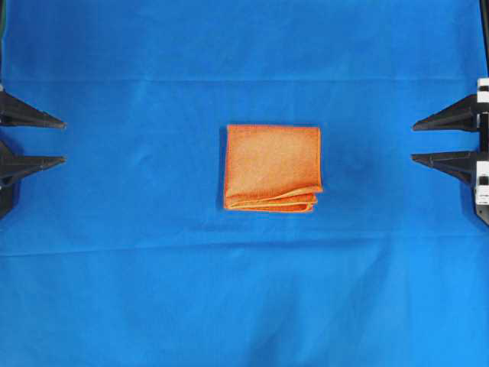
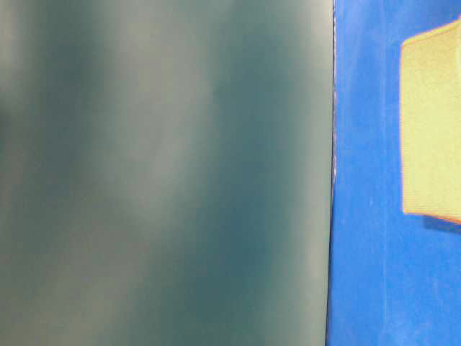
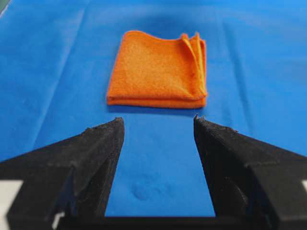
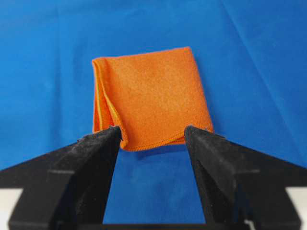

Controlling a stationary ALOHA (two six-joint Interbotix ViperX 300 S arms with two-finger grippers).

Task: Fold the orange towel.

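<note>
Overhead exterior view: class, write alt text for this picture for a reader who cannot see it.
A folded orange towel lies as a small square in the middle of a large blue cloth, its layered edges showing along the bottom. The left gripper and right gripper sit open at the picture's side edges, well clear of the towel.

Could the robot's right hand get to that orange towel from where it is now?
Probably yes. The right hand is open at the edge of the blue cloth, pointing at the folded orange towel, with only bare cloth between them.
</note>
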